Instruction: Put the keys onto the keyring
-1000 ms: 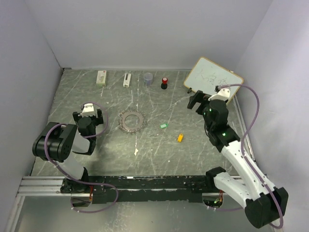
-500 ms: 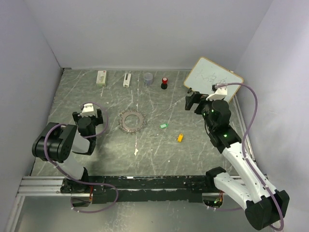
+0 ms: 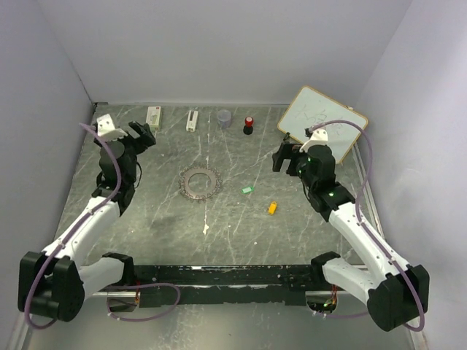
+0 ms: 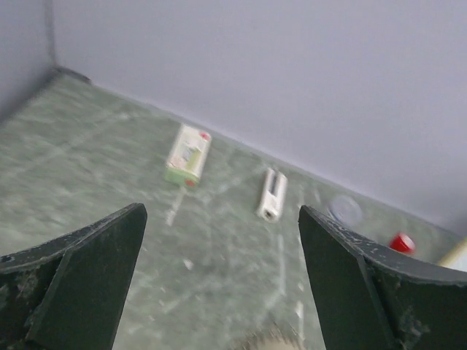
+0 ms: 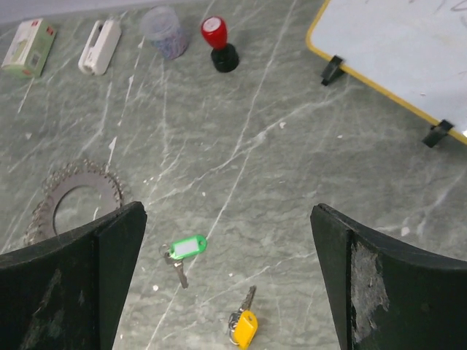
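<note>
1. Near zone. The yellow key (image 5: 244, 324) lies flat on the tabletop (image 3: 160, 219), closest to the arm bases. The green key (image 5: 184, 248) lies just beyond it, and the two do not touch. Both are right of centre and so probably fall to the right arm.

2. Middle zone. The keyring (image 3: 200, 181) lies flat, left of the green key and apart from it. No key is on the keyring, so the task is not yet begun.

3. Hands. The right hand (image 5: 228, 208) is spread fully wide and holds nothing. It hangs above the tabletop with both keys between its fingers in its own view, a likely pose for choosing a target. The left hand (image 4: 219, 210) is equally wide and empty. It is raised near the far-left corner and faces the back wall, well away from the keys.

4. Far zone. Along the back wall stand a green-and-white box (image 4: 187, 154), a white bar (image 4: 272, 194), a grey cup (image 5: 166, 30) and a red-topped knob (image 5: 219, 40). A whiteboard (image 3: 321, 120) leans at the far right. None belongs to the task.

5. View differences.
- Right wrist view: shows each key as a coloured tag with a metal blade. The top view shows only coloured specks.
- Left wrist view: blurred, with no keys and only a sliver of the keyring at the bottom edge.
- Top view: the only one showing both arms together.
</note>
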`<action>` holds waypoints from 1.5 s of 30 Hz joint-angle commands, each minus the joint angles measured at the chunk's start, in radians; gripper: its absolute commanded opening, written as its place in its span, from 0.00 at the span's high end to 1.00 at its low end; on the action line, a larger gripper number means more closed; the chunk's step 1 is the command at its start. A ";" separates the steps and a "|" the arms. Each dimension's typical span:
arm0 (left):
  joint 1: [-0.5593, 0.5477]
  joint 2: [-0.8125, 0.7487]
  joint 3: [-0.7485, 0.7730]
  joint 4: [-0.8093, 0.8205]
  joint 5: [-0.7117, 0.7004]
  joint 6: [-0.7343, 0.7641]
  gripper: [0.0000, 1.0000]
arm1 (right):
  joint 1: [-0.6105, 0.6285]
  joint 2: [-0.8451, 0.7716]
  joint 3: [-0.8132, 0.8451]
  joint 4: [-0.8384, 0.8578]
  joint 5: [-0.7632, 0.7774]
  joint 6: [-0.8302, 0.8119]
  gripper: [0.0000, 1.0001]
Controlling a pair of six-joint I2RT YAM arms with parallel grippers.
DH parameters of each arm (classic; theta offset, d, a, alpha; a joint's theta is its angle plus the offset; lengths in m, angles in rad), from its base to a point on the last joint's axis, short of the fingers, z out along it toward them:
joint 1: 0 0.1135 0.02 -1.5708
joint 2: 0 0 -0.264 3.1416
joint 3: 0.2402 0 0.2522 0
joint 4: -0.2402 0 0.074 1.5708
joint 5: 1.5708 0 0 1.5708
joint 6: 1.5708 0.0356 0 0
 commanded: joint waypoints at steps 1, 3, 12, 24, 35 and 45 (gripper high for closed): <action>-0.020 -0.037 -0.033 -0.236 0.225 -0.180 0.06 | 0.012 0.033 0.002 0.011 -0.131 -0.015 0.04; -0.041 -0.050 -0.045 -0.236 0.258 -0.188 0.07 | 0.037 0.079 -0.001 0.008 -0.147 -0.021 0.08; -0.263 0.031 0.008 -0.375 0.155 -0.090 0.07 | 0.227 0.377 0.070 0.020 -0.045 -0.050 0.36; -0.327 0.060 -0.040 -0.382 0.109 -0.073 0.16 | 0.251 0.512 0.105 0.101 -0.095 -0.097 0.50; -0.352 0.092 -0.045 -0.400 0.129 -0.062 0.07 | 0.251 0.519 0.114 0.087 -0.097 -0.138 0.50; -0.365 0.081 -0.043 -0.436 0.111 -0.067 0.06 | 0.334 0.582 0.189 0.080 -0.135 -0.125 0.54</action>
